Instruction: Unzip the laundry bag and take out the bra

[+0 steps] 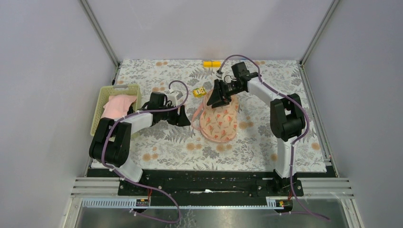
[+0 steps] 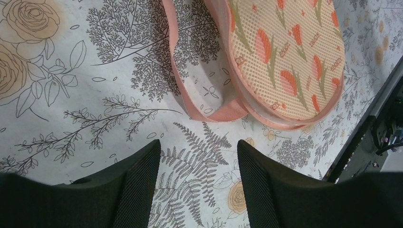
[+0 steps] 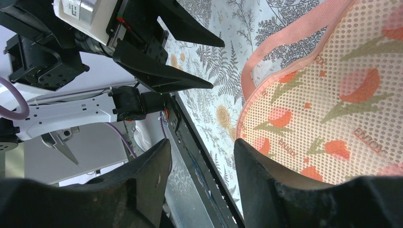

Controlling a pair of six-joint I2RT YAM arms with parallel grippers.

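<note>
light: bright, even, diffuse | shadows: soft, faint | top view: sharp | wrist views: near jaws slightly blurred

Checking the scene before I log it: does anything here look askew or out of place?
The laundry bag looks askew: its pink rim trails off as a loose loop beside it. Left end effector and right end effector hang open, empty.

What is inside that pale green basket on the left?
A plain pale-pink cloth lies in the basket. Anything beneath the fabric is covered and cannot be seen.
</note>
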